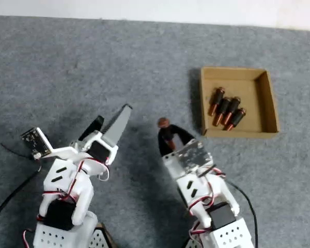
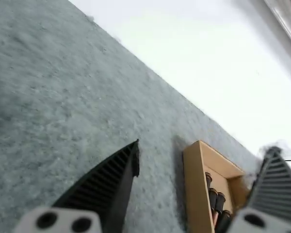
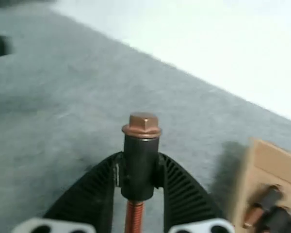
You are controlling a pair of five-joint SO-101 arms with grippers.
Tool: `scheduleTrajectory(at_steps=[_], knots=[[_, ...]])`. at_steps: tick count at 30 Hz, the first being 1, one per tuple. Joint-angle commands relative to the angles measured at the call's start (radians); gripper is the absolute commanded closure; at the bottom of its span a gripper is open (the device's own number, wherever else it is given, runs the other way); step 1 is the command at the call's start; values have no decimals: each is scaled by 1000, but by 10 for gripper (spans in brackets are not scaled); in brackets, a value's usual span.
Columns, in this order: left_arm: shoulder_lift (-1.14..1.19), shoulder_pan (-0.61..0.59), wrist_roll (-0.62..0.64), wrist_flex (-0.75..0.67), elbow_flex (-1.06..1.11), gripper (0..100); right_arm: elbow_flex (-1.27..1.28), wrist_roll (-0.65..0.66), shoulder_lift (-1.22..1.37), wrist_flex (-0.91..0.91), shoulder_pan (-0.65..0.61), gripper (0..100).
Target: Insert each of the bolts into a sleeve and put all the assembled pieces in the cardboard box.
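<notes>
Grey felt table (image 1: 67,62), white wall behind. My right claw (image 1: 171,138) is clamped on the black sleeve (image 3: 139,165), with the bolt (image 3: 141,125) already seated in it: copper hex head sits on the far end, threaded shank sticks out the near end toward the wrist. In the high view the piece's long axis runs along the claw's own reach, roughly 12-to-6, head at the 12 end, held well off the felt as far as I can judge. The cardboard box (image 1: 235,70) sits at about 2 o'clock from that claw, near but apart, and its near wall faces me. Four assembled pieces (image 1: 226,111) lie side by side inside, axes roughly 1-to-7, bunched toward the near left corner. Bare floor is left along the box's 12 o'clock and 3 o'clock walls. My left claw (image 1: 113,113) is spread wide with nothing in it, moving at 9 o'clock of the right claw. From there the box is at 3 o'clock and well farther off, with the right arm in between. So the right arm is the nearer one and already has the part. My read: the next move is a swing toward 2 o'clock, clearing the near wall. No loose bolts or sleeves on the felt that I can see, so this looks like the last piece.
</notes>
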Motion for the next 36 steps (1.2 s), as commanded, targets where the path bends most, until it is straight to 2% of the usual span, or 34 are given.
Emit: scheduleTrajectory(at_steps=[1, 7, 10, 14, 22, 25, 30, 36], knots=[[-12, -19, 5, 0, -41, 694, -5, 5, -5, -64, 130, 993], [-12, -22, -216, 25, -25, 992, -107, -29, 39, -56, 232, 994], [-12, -19, -342, 75, 22, 964, -248, -29, 202, -61, 275, 994], [-12, -21, -453, 158, 120, 996, -504, -37, 585, -64, 329, 994], [-12, -21, -577, 324, 165, 994, -969, -38, 1297, -62, 401, 994], [-8, -22, -609, 351, 185, 994, -1092, -109, 1500, -62, 438, 994], [-8, -21, -608, 434, 185, 990, -1227, -206, 1741, -58, 481, 994], [-8, -21, -612, 554, 185, 990, -1251, -215, 1847, -58, 476, 974]])
